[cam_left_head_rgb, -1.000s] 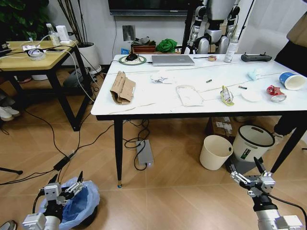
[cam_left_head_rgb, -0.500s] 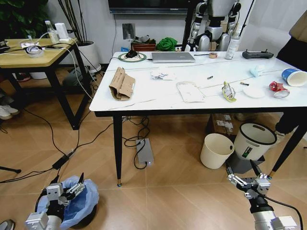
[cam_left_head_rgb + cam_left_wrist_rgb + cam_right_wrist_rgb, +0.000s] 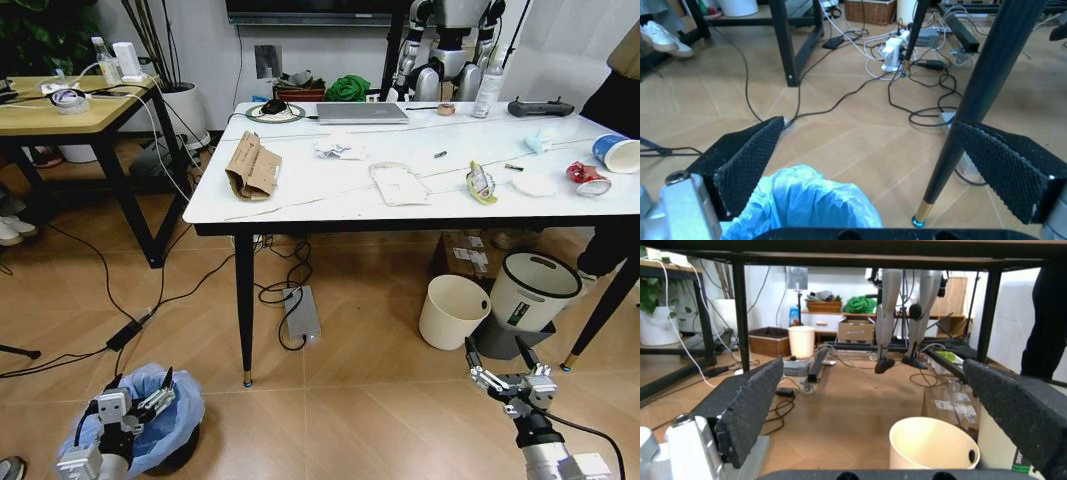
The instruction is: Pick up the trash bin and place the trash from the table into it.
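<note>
Blue-bagged trash bin (image 3: 150, 425) sits under the wide-spread left tool (image 3: 135, 409)

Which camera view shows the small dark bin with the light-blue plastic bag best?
The head view: the small dark bin with the light-blue plastic bag sits whole on the floor under the open left pincer. The left wrist view catches just its bag top; the right wrist view looks toward a cream bin.

Trash bin (image 3: 150, 432) partly hidden behind left tool (image 3: 135, 411); paper cup (image 3: 619, 153) cut off.
</note>
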Robot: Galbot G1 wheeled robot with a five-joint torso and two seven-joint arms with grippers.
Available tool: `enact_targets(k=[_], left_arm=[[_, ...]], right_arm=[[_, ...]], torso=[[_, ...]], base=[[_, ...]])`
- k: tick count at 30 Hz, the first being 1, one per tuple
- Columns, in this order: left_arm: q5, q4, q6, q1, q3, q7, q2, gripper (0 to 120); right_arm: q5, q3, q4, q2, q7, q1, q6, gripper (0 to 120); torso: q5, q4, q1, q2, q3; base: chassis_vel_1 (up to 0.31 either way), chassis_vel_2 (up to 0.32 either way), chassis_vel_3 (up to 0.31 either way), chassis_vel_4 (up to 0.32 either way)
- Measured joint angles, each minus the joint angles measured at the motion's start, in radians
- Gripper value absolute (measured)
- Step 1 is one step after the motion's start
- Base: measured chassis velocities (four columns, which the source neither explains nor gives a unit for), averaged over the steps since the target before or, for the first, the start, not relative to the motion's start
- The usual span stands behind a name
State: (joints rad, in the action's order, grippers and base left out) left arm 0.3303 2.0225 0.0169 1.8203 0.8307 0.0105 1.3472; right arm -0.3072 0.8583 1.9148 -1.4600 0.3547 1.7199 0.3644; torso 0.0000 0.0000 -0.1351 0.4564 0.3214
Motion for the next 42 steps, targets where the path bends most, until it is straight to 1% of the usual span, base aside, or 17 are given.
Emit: enact_targets(k=[5, 7, 10, 13, 14, 15, 16, 18, 19, 21, 24, 29, 30, 34, 38, 41, 42], left_arm=[[0.0, -0.007, 0.005, -0.005, 0.001, -0.002, -0.005, 100], [0.009, -0.022, 0.003, -0.01, 0.001, -0.007, -0.012, 100], [0.016, -0.038, 0.0, -0.013, 0.007, -0.013, -0.019, 100], [0.022, -0.117, 0.013, -0.036, 0.031, -0.017, -0.046, 100], [0.037, -0.164, 0.017, -0.052, 0.042, -0.018, -0.059, 100], [0.037, -0.164, 0.017, -0.052, 0.042, -0.018, -0.059, 100], [0.052, -0.193, 0.027, -0.062, 0.049, -0.018, -0.067, 100], [0.1, -0.246, 0.062, -0.082, 0.063, -0.018, -0.086, 100], [0.136, -0.285, 0.101, -0.101, 0.074, -0.015, -0.102, 100], [0.175, -0.331, 0.145, -0.121, 0.084, -0.007, -0.125, 100], [0.198, -0.356, 0.171, -0.134, 0.091, -0.003, -0.141, 100], [0.209, -0.446, 0.211, -0.181, 0.118, 0.016, -0.18, 100], [0.209, -0.446, 0.211, -0.181, 0.118, 0.016, -0.18, 100], [0.199, -0.504, 0.226, -0.206, 0.125, 0.026, -0.194, 100], [0.192, -0.529, 0.233, -0.217, 0.128, 0.03, -0.198, 100], [0.181, -0.574, 0.234, -0.239, 0.128, 0.033, -0.202, 100], [0.181, -0.574, 0.234, -0.239, 0.128, 0.033, -0.202, 100]], right_arm=[[0.0, 0.0, 0.0, -0.002, 0.0, 0.0, 0.001, 100], [0.001, 0.0, -0.001, -0.006, 0.0, 0.002, 0.004, 100], [0.001, 0.0, -0.004, -0.01, 0.001, 0.002, 0.006, 100], [0.001, -0.004, -0.01, -0.022, 0.003, -0.004, 0.008, 100], [0.001, -0.007, -0.011, -0.029, 0.004, -0.007, 0.008, 100], [0.001, -0.007, -0.011, -0.029, 0.004, -0.007, 0.008, 100], [0.002, -0.01, -0.012, -0.036, 0.004, -0.009, 0.009, 100], [0.007, -0.019, -0.015, -0.049, 0.004, -0.01, 0.01, 100], [0.016, -0.03, -0.02, -0.062, 0.005, -0.01, 0.016, 100], [0.029, -0.041, -0.03, -0.08, 0.005, -0.011, 0.025, 100], [0.037, -0.048, -0.035, -0.091, 0.005, -0.011, 0.03, 100], [0.051, -0.06, -0.041, -0.108, 0.005, -0.004, 0.042, 100], [0.051, -0.06, -0.041, -0.108, 0.005, -0.004, 0.042, 100], [0.051, -0.058, -0.043, -0.109, 0.005, 0.0, 0.046, 100], [0.052, -0.057, -0.043, -0.11, 0.005, 0.004, 0.049, 100], [0.052, -0.056, -0.044, -0.111, 0.006, 0.005, 0.05, 100], [0.052, -0.056, -0.044, -0.111, 0.006, 0.005, 0.05, 100]], torso=[[0.0, 0.0, 0.005, -0.015, -0.01], [-0.0001, 0.0, 0.01, -0.029, -0.019], [-0.0001, 0.0, 0.012, -0.036, -0.024], [0.0, 0.0, 0.014, -0.042, -0.028], [-0.0003, 0.0, 0.014, -0.042, -0.028], [-0.0003, 0.0, 0.014, -0.042, -0.028], [-0.0005, 0.0001, 0.014, -0.042, -0.028], [-0.0005, 0.0001, 0.014, -0.042, -0.028], [-0.0004, 0.0001, 0.014, -0.042, -0.028], [-0.0005, 0.0001, 0.013, -0.041, -0.028], [-0.0004, 0.0, 0.013, -0.04, -0.027], [-0.0004, 0.0, 0.012, -0.037, -0.025], [-0.0004, 0.0, 0.012, -0.037, -0.025], [-0.0004, 0.0, 0.011, -0.036, -0.024], [-0.0002, 0.0, 0.011, -0.035, -0.024], [-0.0002, 0.0001, 0.011, -0.034, -0.023], [-0.0002, 0.0001, 0.011, -0.034, -0.023]], base=[[0.0, 0.0, 0.0, 0.0], [0.0, 0.0, 0.0, 0.0], [0.0, 0.0, 0.0, 0.0], [0.0, 0.0, 0.0, 0.0], [0.0, 0.0, 0.0, 0.0], [0.0, 0.0, 0.0, 0.0], [0.0, 0.0, 0.0, 0.0], [0.0, 0.0, 0.0, 0.0], [0.0, 0.0, 0.0, 0.0], [0.0, 0.0, 0.0, 0.0], [0.0, 0.0, 0.0, 0.0], [0.0, 0.0, 0.0, 0.0], [0.0, 0.0, 0.0, 0.0], [0.0, 0.0, 0.0, 0.0], [0.0, 0.0, 0.0, 0.0], [0.0, 0.0, 0.0, 0.0], [0.0, 0.0, 0.0, 0.0]])
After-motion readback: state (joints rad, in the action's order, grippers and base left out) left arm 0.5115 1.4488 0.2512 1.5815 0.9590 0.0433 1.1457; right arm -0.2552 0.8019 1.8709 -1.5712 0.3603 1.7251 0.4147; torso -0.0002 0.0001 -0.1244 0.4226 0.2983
